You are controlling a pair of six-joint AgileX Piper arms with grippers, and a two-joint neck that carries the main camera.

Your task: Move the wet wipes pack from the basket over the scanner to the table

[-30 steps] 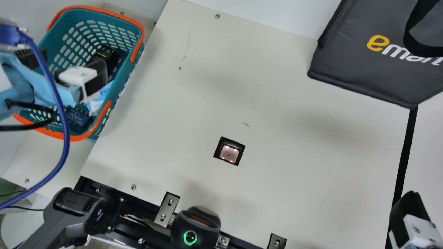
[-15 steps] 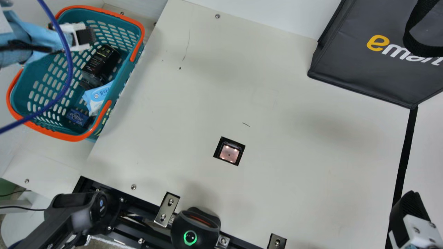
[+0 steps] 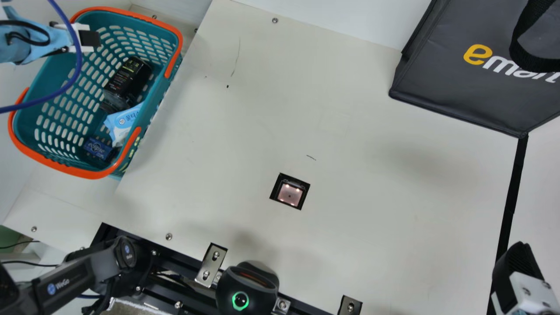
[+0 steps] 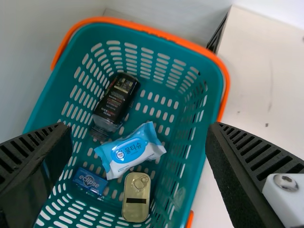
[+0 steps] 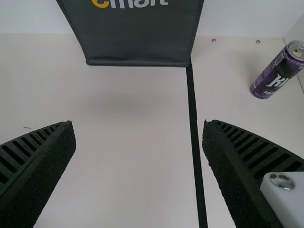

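Hiding 1 end in main view, wipes pack (image 3: 122, 120)

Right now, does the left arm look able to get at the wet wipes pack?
Probably yes: the left pincer is open over the basket, and nothing lies on top of the pack.

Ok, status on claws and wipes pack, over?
Left claw open above basket; right claw open over table. Wet wipes pack in basket, ungripped. Black bottle and gold tin close beside it, nothing on top.

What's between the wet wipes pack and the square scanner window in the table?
In the main view, the side wall of the basket, then bare tabletop up to the scanner window.
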